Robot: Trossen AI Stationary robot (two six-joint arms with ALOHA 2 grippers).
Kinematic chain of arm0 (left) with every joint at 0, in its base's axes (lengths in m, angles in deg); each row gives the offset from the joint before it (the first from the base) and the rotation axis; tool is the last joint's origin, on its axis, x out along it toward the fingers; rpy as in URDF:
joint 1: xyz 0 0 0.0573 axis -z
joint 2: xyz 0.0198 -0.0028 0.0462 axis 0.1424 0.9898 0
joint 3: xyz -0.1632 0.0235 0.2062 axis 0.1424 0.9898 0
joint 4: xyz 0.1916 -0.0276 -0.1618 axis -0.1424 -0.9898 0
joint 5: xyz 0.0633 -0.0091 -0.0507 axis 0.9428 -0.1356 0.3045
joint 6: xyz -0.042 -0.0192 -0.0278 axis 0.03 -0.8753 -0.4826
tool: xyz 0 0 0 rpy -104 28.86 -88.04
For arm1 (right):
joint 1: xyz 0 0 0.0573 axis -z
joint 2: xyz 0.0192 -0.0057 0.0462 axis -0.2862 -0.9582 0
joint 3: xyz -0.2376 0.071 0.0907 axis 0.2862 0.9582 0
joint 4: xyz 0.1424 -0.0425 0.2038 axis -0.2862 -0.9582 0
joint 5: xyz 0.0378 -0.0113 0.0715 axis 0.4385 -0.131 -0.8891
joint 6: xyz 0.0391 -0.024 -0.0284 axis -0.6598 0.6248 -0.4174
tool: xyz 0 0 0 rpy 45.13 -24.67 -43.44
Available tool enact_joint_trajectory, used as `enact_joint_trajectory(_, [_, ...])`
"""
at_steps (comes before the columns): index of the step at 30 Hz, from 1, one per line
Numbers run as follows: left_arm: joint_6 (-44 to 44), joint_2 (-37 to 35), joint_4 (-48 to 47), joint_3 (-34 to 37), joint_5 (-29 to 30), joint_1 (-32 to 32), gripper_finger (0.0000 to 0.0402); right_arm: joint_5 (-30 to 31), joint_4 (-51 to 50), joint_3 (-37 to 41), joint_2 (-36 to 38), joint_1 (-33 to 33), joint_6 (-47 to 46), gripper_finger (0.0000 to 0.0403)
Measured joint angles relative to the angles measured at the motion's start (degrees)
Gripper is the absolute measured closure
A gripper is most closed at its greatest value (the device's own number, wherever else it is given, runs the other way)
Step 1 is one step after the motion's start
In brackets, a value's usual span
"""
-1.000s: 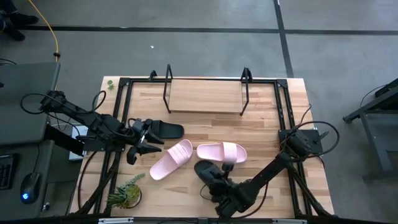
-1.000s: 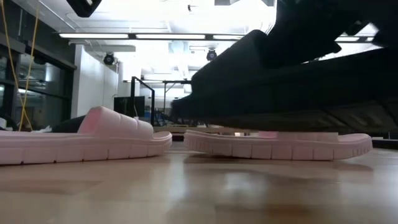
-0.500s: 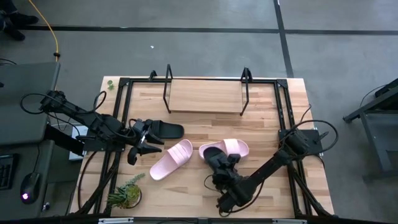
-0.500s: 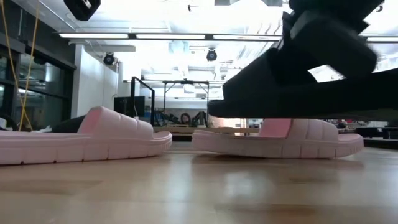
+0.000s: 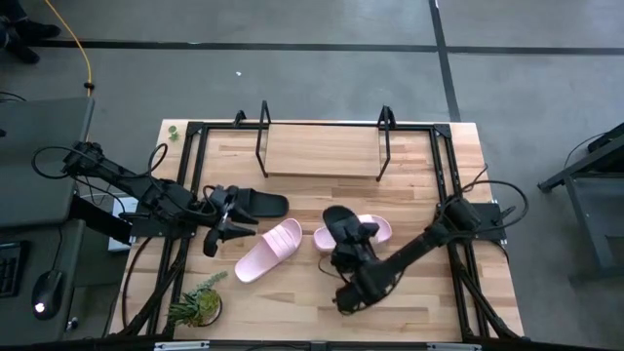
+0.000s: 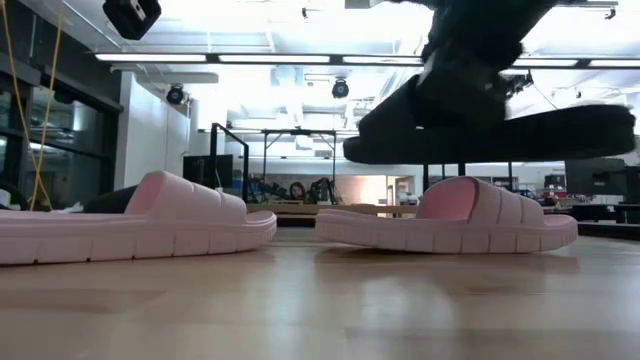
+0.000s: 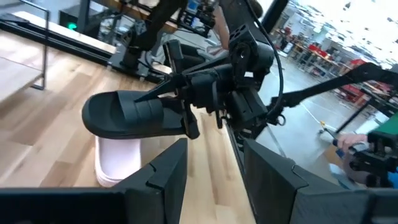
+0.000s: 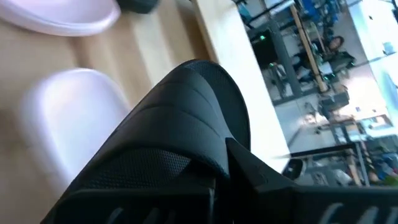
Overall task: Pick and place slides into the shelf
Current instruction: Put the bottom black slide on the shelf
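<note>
Black slide [image 5: 341, 223] aloft | right pincer [image 5: 353, 244] clamped on it, arm outstretched

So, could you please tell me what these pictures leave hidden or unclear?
- High view: most of one pink slide lies under the carried black slide.
- Low view: the shelf is partly hidden behind the slides; the other black slide is hidden by a pink slide.
- Right wrist view: the right end effector's fingertips are covered by the black slide.

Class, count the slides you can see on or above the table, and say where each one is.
4. One black slide lies by the left end effector; the other black slide is lifted by the right end effector over a pink slide; another pink slide lies mid-table. None sits on the shelf.
</note>
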Motion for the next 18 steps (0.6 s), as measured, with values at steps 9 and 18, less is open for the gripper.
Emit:
enact_joint_trajectory(9, [6.5, 0.0, -2.24, 0.0, 2.78, -0.02, 0.0259, 5.35, -2.88, 0.09, 0.49, 7.47, 0.73, 0.0403])
enact_joint_trajectory(18, [8.78, -0.08, -3.03, 0.0, 4.03, -3.51, 0.0259, 10.13, -2.95, 0.16, 5.41, 14.98, 5.19, 0.0403])
